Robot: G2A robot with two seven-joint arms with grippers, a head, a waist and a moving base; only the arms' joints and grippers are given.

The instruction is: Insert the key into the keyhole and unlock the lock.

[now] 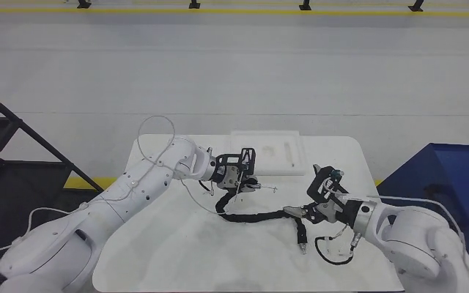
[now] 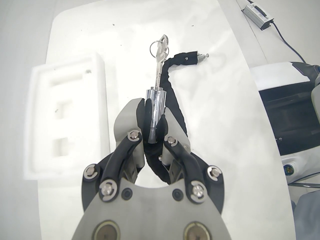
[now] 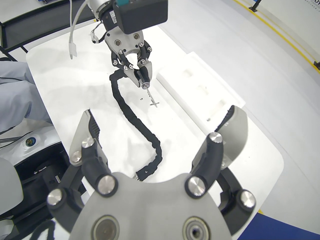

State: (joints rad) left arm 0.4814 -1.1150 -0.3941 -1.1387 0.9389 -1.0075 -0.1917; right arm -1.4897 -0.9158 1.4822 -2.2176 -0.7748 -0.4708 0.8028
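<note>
Key point(image 2: 161, 51) seated in lock cylinder point(image 2: 155, 101). L gripper point(image 2: 153, 112) clamped on cylinder, above table point(image 2: 225, 126). R gripper point(image 3: 162, 126) spread wide, empty. Pin end point(image 2: 203, 56) lies free: unlock prob. done, unconfirmed.

We see a white table point(image 1: 220, 249) with rounded corners, and at its far side a white foam tray point(image 1: 272, 139) with several shallow recesses. On the pale floor beside the table lies a grey power adapter point(image 2: 257, 16) on a black cable; farther off runs a yellow line point(image 1: 234, 10).
</note>
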